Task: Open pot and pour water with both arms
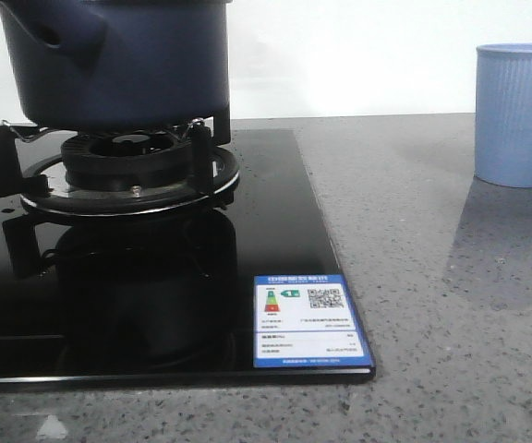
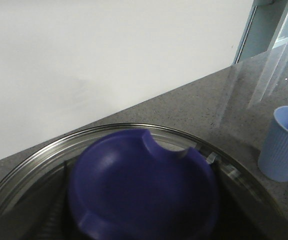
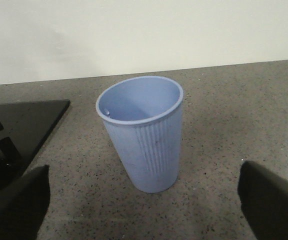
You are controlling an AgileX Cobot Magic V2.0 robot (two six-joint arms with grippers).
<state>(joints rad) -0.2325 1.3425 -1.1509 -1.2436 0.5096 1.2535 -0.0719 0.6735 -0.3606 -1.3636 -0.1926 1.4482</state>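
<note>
The dark navy-blue pot [image 1: 118, 65] stands on the burner at the back left, its stubby handle [image 1: 49, 32] pointing left; its top is cut off by the frame. In the left wrist view, a glass lid with a steel rim [image 2: 49, 150] fills the lower part of the picture, with its blue knob [image 2: 144, 170] blurred. My left gripper [image 2: 144, 205] has dark fingers [image 2: 51, 210] against both sides of the knob. My right gripper [image 3: 144, 210] is open, and the light blue ribbed cup [image 3: 144, 140] stands upright and empty just beyond its fingers. Neither gripper shows in the front view.
The black glass stove top [image 1: 155, 295] with its burner ring [image 1: 127, 161] and a blue energy label [image 1: 310, 321] covers the left. The cup [image 1: 517, 115] stands at the back right on the grey speckled counter [image 1: 451, 305]. A white wall runs behind.
</note>
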